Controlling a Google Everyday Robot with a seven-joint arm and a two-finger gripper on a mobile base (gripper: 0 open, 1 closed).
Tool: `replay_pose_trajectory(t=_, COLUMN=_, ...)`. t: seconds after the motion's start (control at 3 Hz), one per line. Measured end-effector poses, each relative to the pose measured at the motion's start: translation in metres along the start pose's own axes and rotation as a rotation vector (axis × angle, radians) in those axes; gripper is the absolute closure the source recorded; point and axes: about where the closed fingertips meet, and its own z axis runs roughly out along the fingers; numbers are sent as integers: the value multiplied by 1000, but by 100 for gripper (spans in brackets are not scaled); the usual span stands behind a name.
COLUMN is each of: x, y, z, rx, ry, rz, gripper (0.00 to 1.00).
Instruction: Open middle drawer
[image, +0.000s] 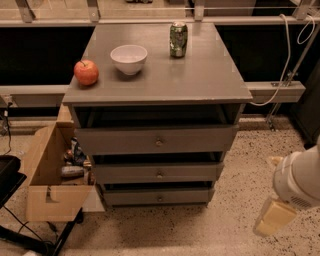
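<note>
— Where's the gripper (274, 217)?
— Low at the right edge, over the floor (200, 230), touching nothing. It is open.
— And the middle drawer (130, 173)?
— Well to its left, slightly higher, between the top drawer (120, 141) and bottom drawer (130, 197).

The end effector (274, 218) hangs low, right of the table (200, 75) and apart from it. On the table, up and to its left, stand a can (178, 39), then a bowl (129, 58), then an apple (86, 72). The middle drawer (157, 172) lies to its left, between the top drawer (156, 141) and the bottom drawer (159, 196). A box (47, 175) sits farthest left.
</note>
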Motion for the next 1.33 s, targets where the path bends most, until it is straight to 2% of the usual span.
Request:
replay_pose_trajectory(t=0.33, x=23, y=23, z=72, rx=11, ry=-1, rz=-11, gripper=0)
replay_pose_trajectory(t=0.67, x=16, y=13, z=65, rx=47, ry=-20, rz=-11, gripper=0)
replay_pose_trajectory(t=1.0, x=16, y=15, z=65, rx=39, ry=-15, rz=-11, gripper=0)
replay_pose_trajectory(t=1.33, x=-12, y=13, z=108, rx=21, ry=-56, rz=-39, gripper=0)
